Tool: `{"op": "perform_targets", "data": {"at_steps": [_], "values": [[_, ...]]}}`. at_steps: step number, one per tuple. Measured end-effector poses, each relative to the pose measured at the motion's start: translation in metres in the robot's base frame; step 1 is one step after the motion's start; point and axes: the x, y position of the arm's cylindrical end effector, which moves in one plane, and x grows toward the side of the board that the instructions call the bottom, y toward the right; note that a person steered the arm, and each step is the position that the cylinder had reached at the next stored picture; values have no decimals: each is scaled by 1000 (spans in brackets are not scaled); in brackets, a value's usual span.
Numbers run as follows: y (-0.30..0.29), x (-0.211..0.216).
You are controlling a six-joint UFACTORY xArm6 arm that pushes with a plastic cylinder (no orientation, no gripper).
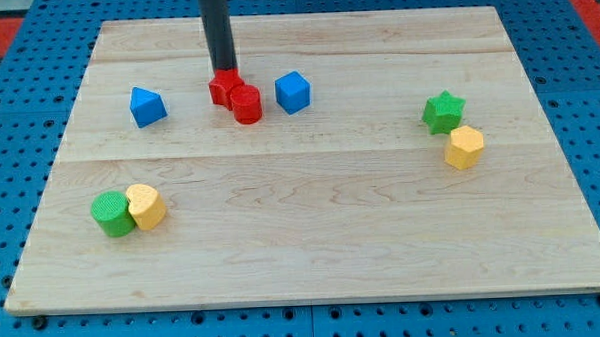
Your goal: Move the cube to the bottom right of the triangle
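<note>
A blue cube lies in the upper middle of the wooden board. A blue triangle lies to the view's left of it, in the same row. Between them are two red blocks that touch each other: a red block of unclear shape and a red cylinder at its lower right. My tip is at the top edge of the unclear red block, touching it or nearly so. It is left of the cube and right of the triangle.
A green star and a yellow hexagon-like block lie close together at the view's right. A green cylinder and a yellow block touch each other at the lower left.
</note>
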Motion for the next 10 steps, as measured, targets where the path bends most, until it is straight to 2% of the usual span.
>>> {"op": "perform_targets", "data": {"at_steps": [1, 3, 4, 5, 6, 8, 10], "values": [[-13, 0], [85, 0], [153, 0], [176, 1], [152, 28], [130, 46], [67, 50]]}}
